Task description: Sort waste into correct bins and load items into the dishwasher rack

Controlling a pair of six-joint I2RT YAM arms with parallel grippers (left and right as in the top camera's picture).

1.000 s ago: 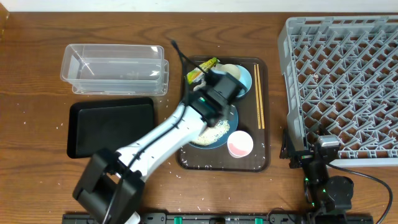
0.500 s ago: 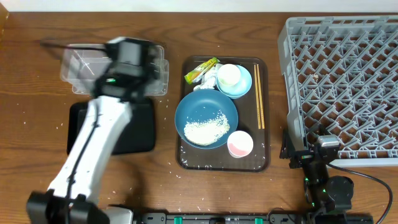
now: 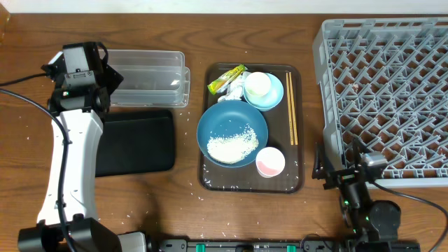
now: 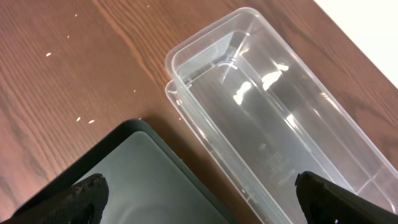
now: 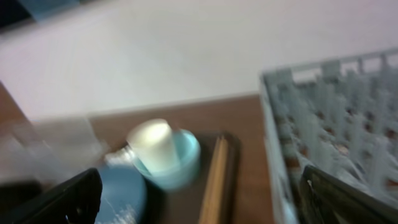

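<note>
Overhead view, left to right: your left arm (image 3: 70,161) reaches to the far-left part of the table (image 3: 21,182), and the left gripper (image 4: 205,198) hangs over the left end of the clear rectangular plastic tub (image 3: 150,77). In the left wrist view its black fingertips (image 4: 84,193) sit way out at the bottom corners, so the jaws are spread wide with nothing clamped. That tub lies along the table's far edge, with the shallow black rectangular tray (image 3: 136,140) just beside it on the near side. A few loose white grains (image 4: 48,55) dot the wood nearby.

Mid-table you've got the brown rectangular serving tray (image 3: 238,180). The small yellow-green snack wrapper (image 3: 227,78) is in its far-left corner. The crumpled white tissue (image 3: 236,89) is just beside that, up against the small white cup (image 3: 257,84), which stands in the smaller light-blue bowl (image 3: 274,98) near the far-right corner. The large dark-blue bowl (image 3: 231,115) fills the tray's middle, with the heap of loose white rice grains (image 3: 231,145) in it. The small pink cup (image 3: 270,162) sits at the near-right corner, touching that bowl's rim. The pair of thin wooden chopsticks (image 3: 291,108) lies side by side along the right edge.

The large square grey plastic lattice rack (image 3: 392,91) takes the table's far-right corner. Your right gripper (image 5: 202,202) is at the near edge, by the rack's near-left corner. The right wrist view is blurry, but its fingertips sit at opposite bottom corners, so the jaws are wide apart, gripping nothing.
</note>
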